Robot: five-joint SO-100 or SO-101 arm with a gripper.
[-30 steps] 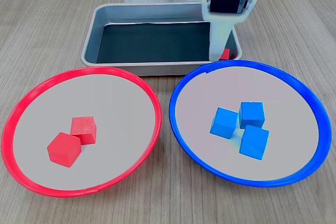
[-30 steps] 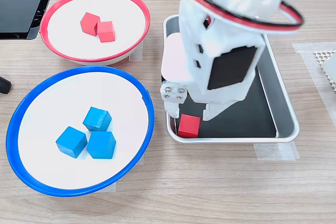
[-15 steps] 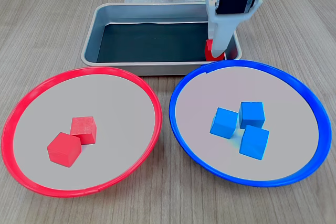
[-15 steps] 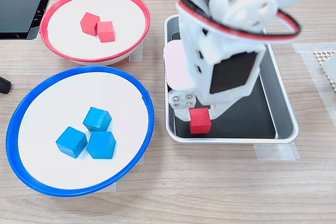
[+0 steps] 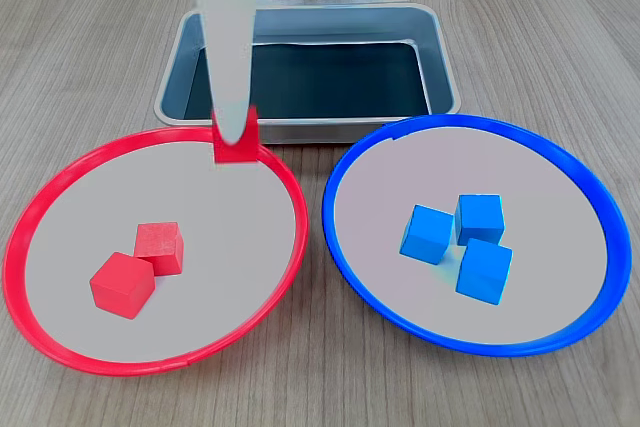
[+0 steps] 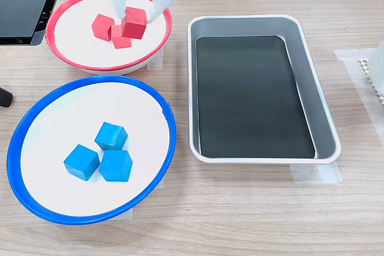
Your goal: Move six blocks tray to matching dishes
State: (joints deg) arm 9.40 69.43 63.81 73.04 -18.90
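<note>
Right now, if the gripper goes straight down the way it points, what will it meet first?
Probably the pale floor of the red-rimmed dish. The gripper holds a red block above that dish. In a fixed view, the two red blocks already there lie very close, but depth is unclear.

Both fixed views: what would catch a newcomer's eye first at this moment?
The pincer holds a red block above the red-rimmed dish, where two more red blocks already lie. Three blue blocks sit clustered in the blue-rimmed dish. Behind the dishes in a fixed view, the grey tray shows a bare black floor.
</note>
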